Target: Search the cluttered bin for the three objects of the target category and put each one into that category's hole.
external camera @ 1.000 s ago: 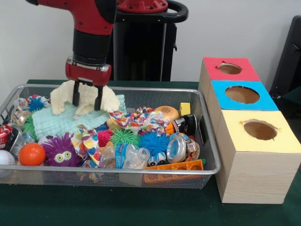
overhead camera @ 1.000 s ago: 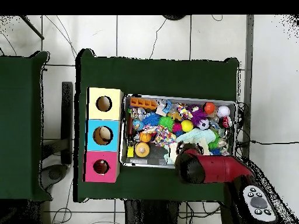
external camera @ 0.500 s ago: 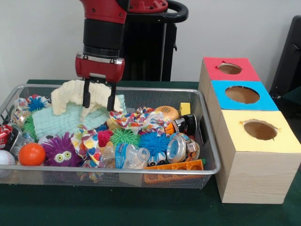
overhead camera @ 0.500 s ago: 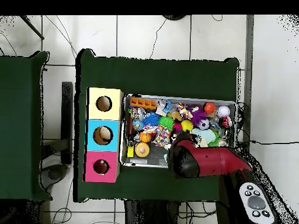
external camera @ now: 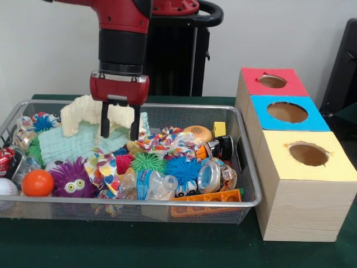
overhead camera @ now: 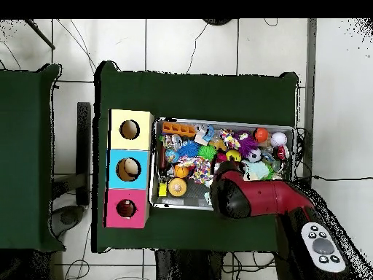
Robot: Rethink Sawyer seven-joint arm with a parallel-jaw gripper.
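Note:
The wire mesh bin (external camera: 167,204) is full of mixed toys; it also shows in the overhead view (overhead camera: 218,122). My gripper (external camera: 119,133) hangs over the bin's back left part. It is open beside a cream knitted cloth (external camera: 81,111), whose raised folds stand above a teal cloth (external camera: 72,144). No plush duck, tiger or bear shows; they are hidden. The red box's hole (external camera: 272,81) is at the far right, also seen from overhead (overhead camera: 126,209). In the overhead view my arm (overhead camera: 251,198) covers the gripper.
A blue box (external camera: 287,112) and a yellow box (external camera: 308,154) stand in a row with the red one, right of the bin. A purple puffer ball (external camera: 71,180), an orange ball (external camera: 37,182), a crushed bottle (external camera: 153,184) and patterned cloths lie in the bin.
My gripper moved to the right in the front view and came a little lower. The other toys stayed in place.

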